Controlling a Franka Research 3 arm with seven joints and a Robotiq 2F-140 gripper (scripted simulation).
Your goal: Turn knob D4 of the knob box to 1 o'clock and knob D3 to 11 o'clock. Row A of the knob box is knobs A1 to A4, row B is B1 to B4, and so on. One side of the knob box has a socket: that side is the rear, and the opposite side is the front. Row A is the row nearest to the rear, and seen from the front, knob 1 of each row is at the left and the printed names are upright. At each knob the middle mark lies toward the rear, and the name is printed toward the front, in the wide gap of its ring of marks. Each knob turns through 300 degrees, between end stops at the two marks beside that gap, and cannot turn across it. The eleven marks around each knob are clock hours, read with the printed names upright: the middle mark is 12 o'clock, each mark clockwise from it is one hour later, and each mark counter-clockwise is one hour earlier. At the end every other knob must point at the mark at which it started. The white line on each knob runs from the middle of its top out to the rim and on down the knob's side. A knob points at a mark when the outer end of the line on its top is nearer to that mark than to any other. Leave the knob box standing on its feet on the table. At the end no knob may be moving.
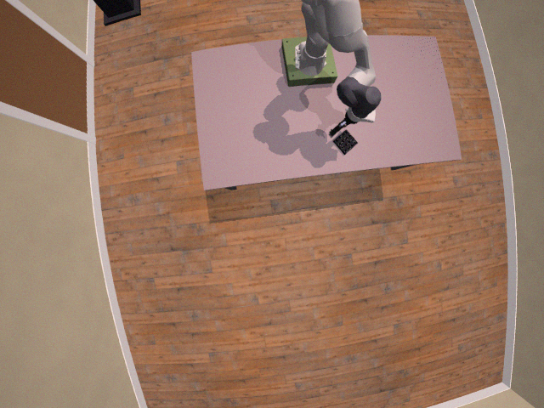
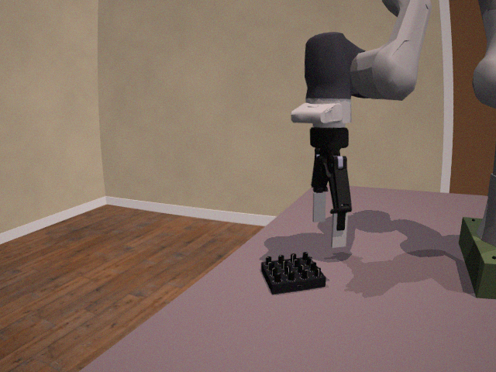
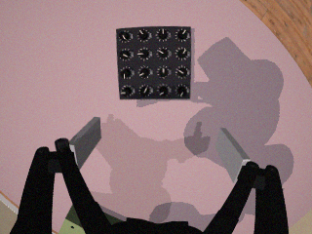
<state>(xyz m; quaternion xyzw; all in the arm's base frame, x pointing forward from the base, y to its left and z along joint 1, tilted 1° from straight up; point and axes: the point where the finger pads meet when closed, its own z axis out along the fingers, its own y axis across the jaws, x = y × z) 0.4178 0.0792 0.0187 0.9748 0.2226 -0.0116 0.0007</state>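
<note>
Hanging above the pale mauve worktop [image 2: 248,320], the black two-finger tool [image 2: 328,228] has its fingers wide apart and holds nothing. It is near the small black square knob box [image 2: 293,276] with sixteen knobs, but does not touch it. The box stands on its feet close to the worktop's edge. Knobs D4 and D3 are too small to read, so I judge both turns are not yet begun.

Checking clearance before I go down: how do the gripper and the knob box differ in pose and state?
The gripper hangs in the air above the table; the knob box stands on it. The gripper is off to one side of the knob box, not over it. Its fingers are spread wide, holding nothing and touching no knob. Both are mostly black.
</note>
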